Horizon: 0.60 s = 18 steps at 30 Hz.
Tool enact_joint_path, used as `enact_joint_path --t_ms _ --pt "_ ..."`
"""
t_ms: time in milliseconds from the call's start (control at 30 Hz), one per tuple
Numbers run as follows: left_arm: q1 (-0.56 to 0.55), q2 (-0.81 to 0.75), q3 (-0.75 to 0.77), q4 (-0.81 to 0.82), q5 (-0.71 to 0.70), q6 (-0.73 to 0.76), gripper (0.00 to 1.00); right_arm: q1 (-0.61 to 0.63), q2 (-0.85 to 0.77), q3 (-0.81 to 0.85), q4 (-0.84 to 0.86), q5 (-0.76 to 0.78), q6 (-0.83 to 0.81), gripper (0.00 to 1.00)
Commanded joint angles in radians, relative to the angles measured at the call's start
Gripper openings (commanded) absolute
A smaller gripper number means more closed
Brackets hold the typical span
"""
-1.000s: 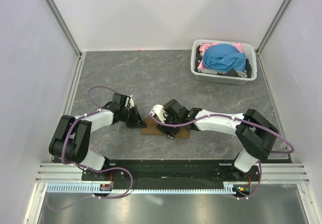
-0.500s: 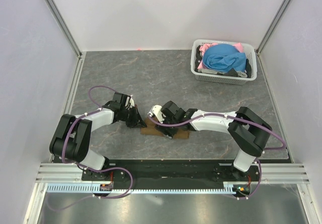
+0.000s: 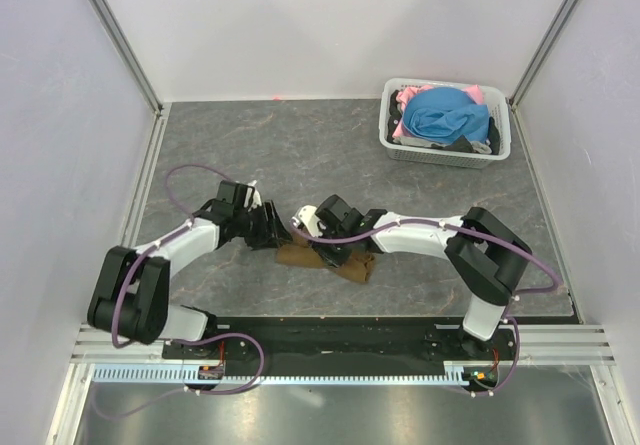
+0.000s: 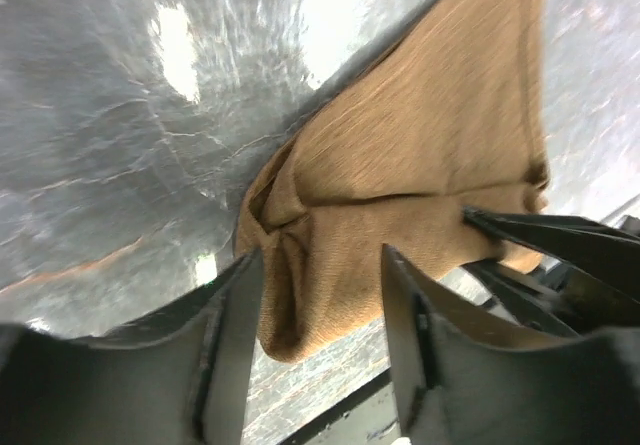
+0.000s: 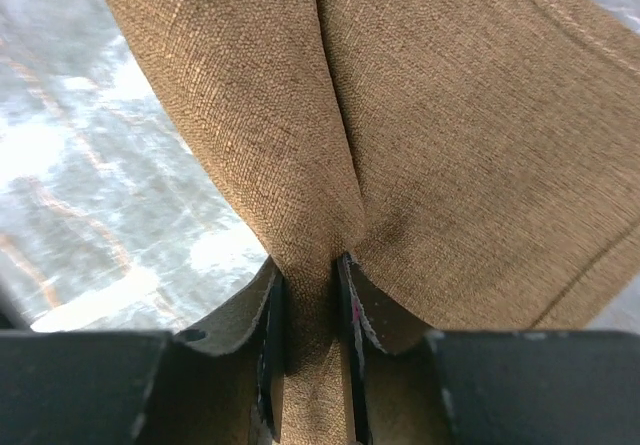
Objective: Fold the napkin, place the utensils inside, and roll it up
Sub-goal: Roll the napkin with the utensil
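Just above the arm bases at the bottom of the top view, the napkin (image 3: pixel 355 268) lies bunched into a narrow brown strip on the table (image 3: pixel 300 145), slightly below the centre of the frame. The left gripper (image 3: pixel 272 233) sits at the strip's left end and the right gripper (image 3: pixel 328 253) is on its middle.

The left wrist view shows the left gripper (image 4: pixel 320 315) with its jaws apart, straddling the napkin's (image 4: pixel 420 165) crumpled end. A sliver of table shows between cloth and right-hand finger (image 4: pixel 405 335), so it is not clamped. The other gripper's dark fingers (image 4: pixel 560 245) press the cloth at the right edge of that frame.

In the right wrist view, the right gripper (image 5: pixel 310 315) is narrow, pinching a raised fold of napkin (image 5: pixel 450 145) between its fingers at lower centre.

Farther off, at the upper right of the top view, a white basket (image 3: pixel 440 154) holds blue cloth (image 3: pixel 445 115) and pink cloth (image 3: pixel 408 95), well apart from the napkin.
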Motion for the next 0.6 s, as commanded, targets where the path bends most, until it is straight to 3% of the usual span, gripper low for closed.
enact_joint_path --t_ms 0,200,400,567 --pt "0.008 -0.110 0.008 -0.022 -0.125 0.008 0.62 -0.043 0.074 0.020 -0.108 -0.248 0.018 0.24" --pt "0.008 -0.249 -0.055 -0.011 -0.171 0.022 0.63 -0.118 0.166 0.116 -0.204 -0.463 0.025 0.24" --pt "0.006 -0.354 -0.162 0.108 -0.096 -0.003 0.58 -0.199 0.278 0.226 -0.326 -0.664 0.021 0.25" --pt "0.006 -0.362 -0.216 0.175 -0.054 -0.009 0.50 -0.245 0.352 0.284 -0.350 -0.735 0.038 0.25"
